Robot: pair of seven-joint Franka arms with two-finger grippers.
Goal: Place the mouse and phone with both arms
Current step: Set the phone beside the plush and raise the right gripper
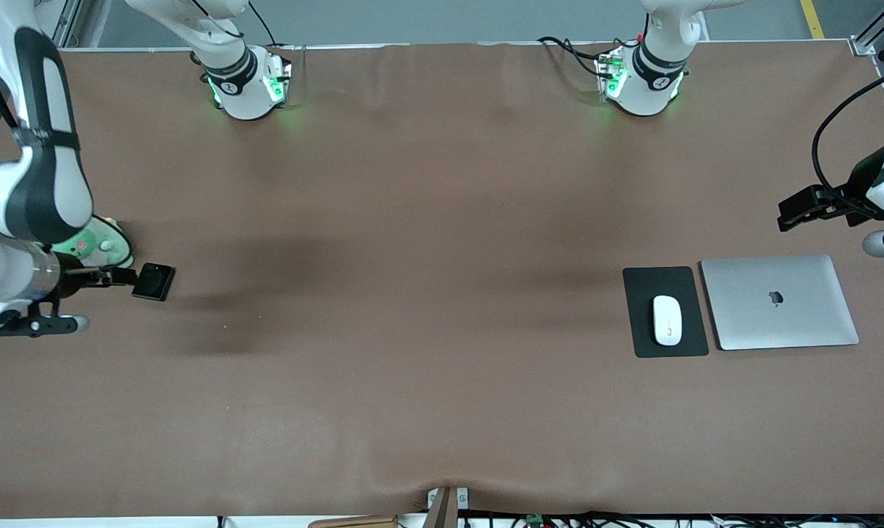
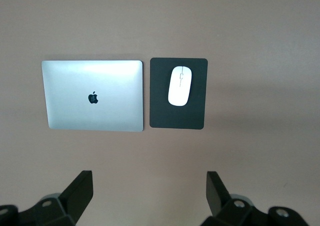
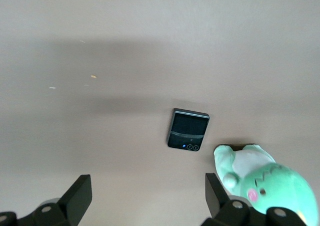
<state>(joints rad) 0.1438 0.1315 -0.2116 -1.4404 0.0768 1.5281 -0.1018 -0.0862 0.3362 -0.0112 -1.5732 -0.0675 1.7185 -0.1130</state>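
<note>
The white mouse (image 1: 667, 320) lies on a dark-grey pad (image 1: 641, 290) toward the left arm's end of the table; it also shows in the left wrist view (image 2: 180, 85). The black phone (image 1: 154, 281) lies flat on the table toward the right arm's end, lenses up in the right wrist view (image 3: 188, 129). My left gripper (image 1: 788, 211) hangs open and empty high over the table beside the laptop; its own view (image 2: 150, 196) shows only bare table between the fingers. My right gripper (image 1: 123, 277) hangs open and empty high over the table beside the phone (image 3: 148, 196).
A closed silver laptop (image 1: 779, 302) lies right beside the pad, at the table's end. A green and white plush toy (image 1: 99, 249) sits close to the phone, partly under the right arm. The brown table (image 1: 427, 257) stretches wide between phone and pad.
</note>
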